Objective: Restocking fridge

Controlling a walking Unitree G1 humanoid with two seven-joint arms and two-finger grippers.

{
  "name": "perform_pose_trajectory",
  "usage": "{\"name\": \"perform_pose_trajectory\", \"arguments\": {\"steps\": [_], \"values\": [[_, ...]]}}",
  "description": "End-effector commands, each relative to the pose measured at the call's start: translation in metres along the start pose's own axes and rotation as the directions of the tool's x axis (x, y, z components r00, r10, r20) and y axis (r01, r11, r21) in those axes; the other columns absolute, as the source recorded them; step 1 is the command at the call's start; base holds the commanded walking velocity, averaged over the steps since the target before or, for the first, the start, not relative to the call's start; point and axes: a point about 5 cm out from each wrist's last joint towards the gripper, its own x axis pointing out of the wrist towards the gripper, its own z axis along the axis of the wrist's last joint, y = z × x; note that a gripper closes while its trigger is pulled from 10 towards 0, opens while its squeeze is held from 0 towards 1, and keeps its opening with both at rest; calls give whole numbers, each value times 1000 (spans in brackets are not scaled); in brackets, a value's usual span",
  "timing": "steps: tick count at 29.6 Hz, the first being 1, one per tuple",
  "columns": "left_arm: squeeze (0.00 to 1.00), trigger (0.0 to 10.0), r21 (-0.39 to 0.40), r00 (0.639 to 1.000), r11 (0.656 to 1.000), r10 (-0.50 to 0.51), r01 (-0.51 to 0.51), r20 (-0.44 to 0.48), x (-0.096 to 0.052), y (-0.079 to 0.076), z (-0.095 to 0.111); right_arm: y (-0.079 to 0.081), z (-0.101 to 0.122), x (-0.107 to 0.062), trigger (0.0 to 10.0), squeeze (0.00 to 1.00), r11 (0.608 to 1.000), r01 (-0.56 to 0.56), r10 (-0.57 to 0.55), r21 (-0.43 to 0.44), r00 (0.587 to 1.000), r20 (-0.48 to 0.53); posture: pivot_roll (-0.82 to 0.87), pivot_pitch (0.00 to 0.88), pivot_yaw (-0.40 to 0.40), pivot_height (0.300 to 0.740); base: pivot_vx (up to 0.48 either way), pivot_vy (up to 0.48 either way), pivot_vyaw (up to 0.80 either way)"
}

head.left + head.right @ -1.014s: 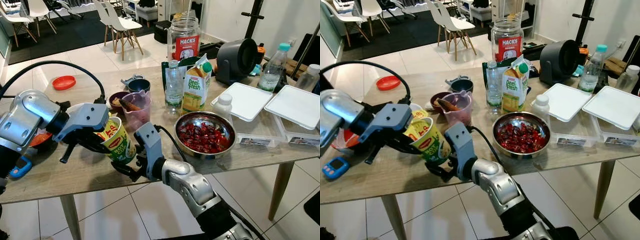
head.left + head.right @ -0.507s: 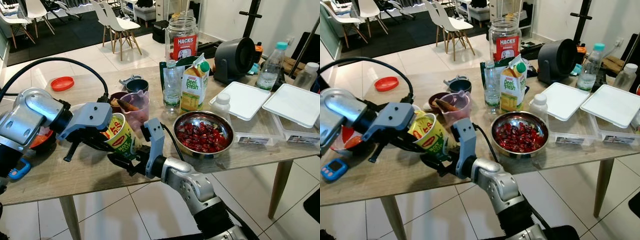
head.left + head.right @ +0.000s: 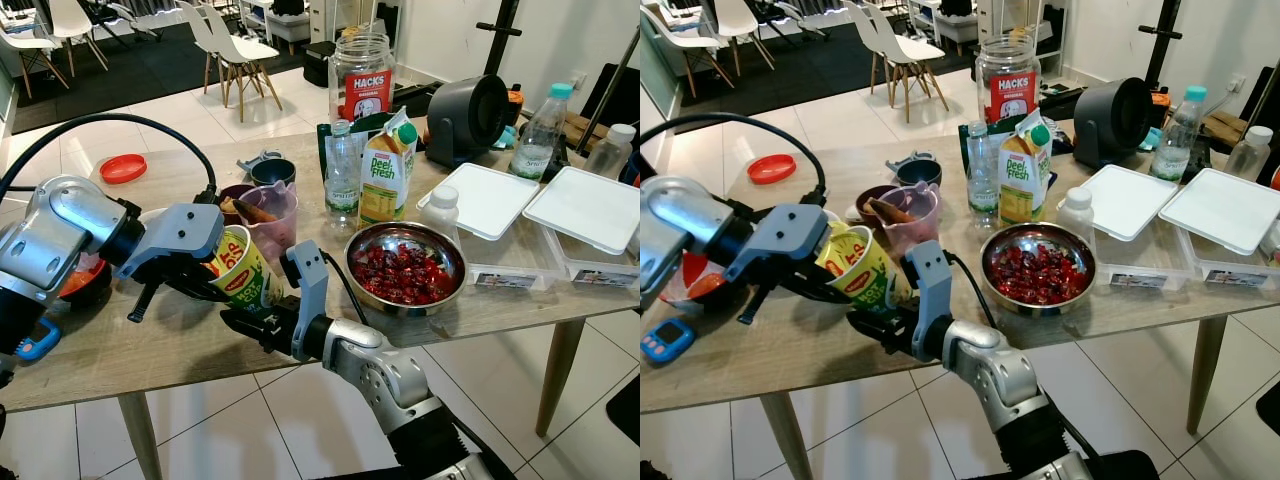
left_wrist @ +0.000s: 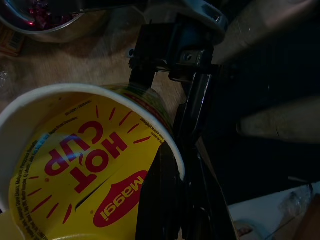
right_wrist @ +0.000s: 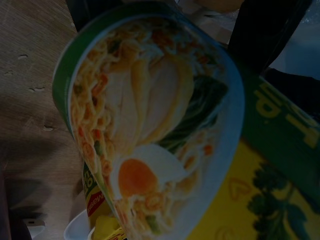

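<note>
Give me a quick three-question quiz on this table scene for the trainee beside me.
1. True or false: the noodle cup stands upright on the table.
2. Which gripper reaches under the cup's base? A) left gripper B) right gripper C) neither
3. Fill in: the steel bowl holds red ____.

Key: 1. False; it is tilted, held up by the left gripper. 2. B. 3. Wrapped sweets.

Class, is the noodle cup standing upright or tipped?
Tipped. The noodle cup leans over in the left gripper, lid end angled sideways above the table, not standing on it.
</note>
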Motion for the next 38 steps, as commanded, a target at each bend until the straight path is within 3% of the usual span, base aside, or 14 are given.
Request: {"name": "perform_pose_trajectory", "arguments": {"steps": [1, 4, 5, 6, 7, 10, 11, 12, 13, 26, 38], "values": [[0, 10000, -19, 999, 999, -48, 48, 26, 12, -1, -3, 6, 12, 2, 10000, 0, 998, -37, 40, -51, 997, 63, -10, 18, 85, 740, 0, 0, 0], [0, 10000, -28, 999, 999, -42, 43, 33, 11, -1, -3, 4, 14, 0, 10000, 0, 998, -42, 46, -39, 995, 90, -8, 19, 84, 740, 0, 0, 0], [0, 10000, -29, 999, 999, -42, 43, 34, 11, -1, -3, 4, 15, 0, 8000, 0, 998, -46, 49, -37, 994, 100, -7, 20, 84, 740, 0, 0, 0], [0, 10000, -29, 999, 999, -42, 43, 34, 11, -1, -3, 4, 15, 0, 8000, 0, 998, -46, 49, -37, 994, 100, -7, 20, 84, 740, 0, 0, 0], [0, 10000, -29, 999, 999, -42, 43, 34, 11, -1, -3, 7, 16, 0, 0, 0, 997, -66, 70, -34, 991, 111, -7, 20, 84, 740, 0, 0, 0], [0, 10000, -30, 998, 999, -42, 43, 35, 11, -1, -4, 11, 18, 1, 0, 0, 995, -93, 96, -34, 987, 125, -7, 20, 84, 740, 0, 0, 0], [0, 10000, -31, 998, 999, -44, 45, 35, 11, -2, -4, 12, 18, 1, 7333, 0, 995, -93, 96, -30, 986, 135, -7, 21, 83, 740, 0, 0, 0], [0, 10000, -31, 998, 999, -44, 45, 35, 11, -2, -4, 12, 18, 1, 7333, 0, 995, -93, 96, -30, 986, 135, -7, 21, 83, 740, 0, 0, 0], [0, 10000, -31, 999, 999, -43, 44, 33, 11, -2, -4, 12, 18, 1, 10000, 0, 995, -92, 95, -31, 986, 136, -7, 23, 83, 740, 0, 0, 0], [0, 10000, -33, 999, 999, -40, 41, 34, 11, -1, -5, 11, 14, -1, 10000, 0, 995, -90, 96, -48, 987, 130, -7, 24, 83, 740, 0, 0, 0], [0, 10000, -32, 999, 999, -29, 30, 20, 10, 0, -6, 3, 6, -1, 10000, 0, 992, -43, 53, -121, 996, 77, -6, 25, 83, 740, 0, 0, 0]]}}
